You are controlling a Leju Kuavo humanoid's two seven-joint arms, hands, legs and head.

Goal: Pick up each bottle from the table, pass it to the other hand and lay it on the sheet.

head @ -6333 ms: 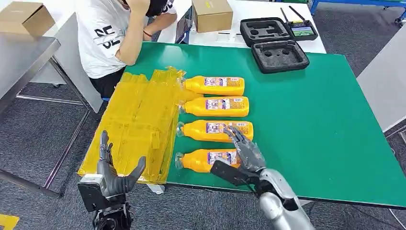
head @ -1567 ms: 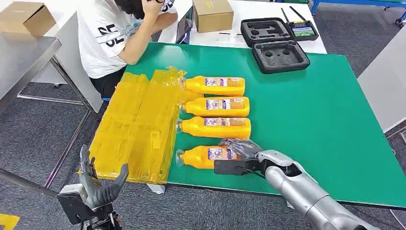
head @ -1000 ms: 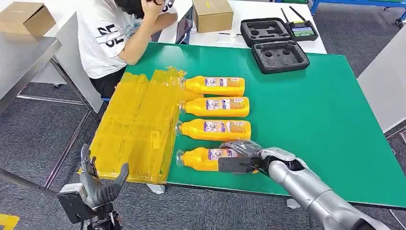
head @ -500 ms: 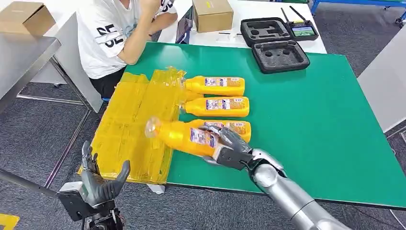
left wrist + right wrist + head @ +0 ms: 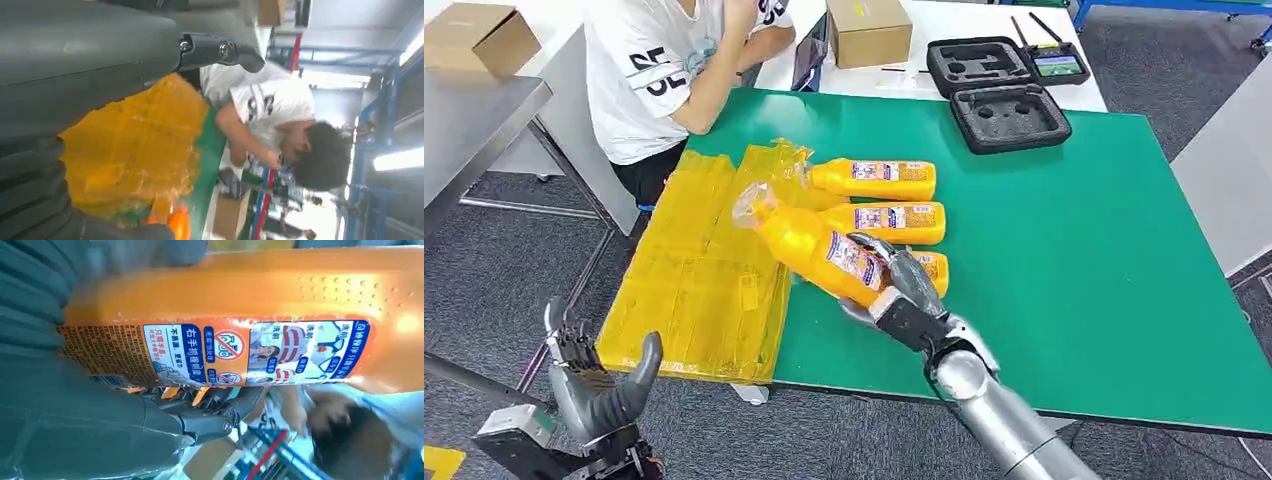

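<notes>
My right hand (image 5: pixel 902 292) grips an orange bottle (image 5: pixel 816 247) by its lower body and holds it tilted above the table, with the clear cap end over the edge of the yellow sheet (image 5: pixel 694 270). In the right wrist view the bottle's label (image 5: pixel 240 352) faces the camera, with my fingers (image 5: pixel 200 420) wrapped beneath it. Two bottles (image 5: pixel 874 178) (image 5: pixel 894 222) lie side by side on the green table (image 5: pixel 1074 250). A third bottle (image 5: pixel 932 268) is mostly hidden behind my hand. My left hand (image 5: pixel 592 385) hangs open, low off the table's near left corner. The left wrist view looks across the sheet (image 5: pixel 135 145).
A person in a white shirt (image 5: pixel 664 70) sits at the table's far left corner, close to the sheet. A cardboard box (image 5: pixel 867 28) and an open black foam case (image 5: pixel 1009 115) (image 5: pixel 994 62) stand at the far side. A grey table (image 5: pixel 474 110) stands to the left.
My right hand closed on the nearest bottle, lifted it off the table and has now raised and tilted it further toward the sheet. My left hand moved higher and leftward.
</notes>
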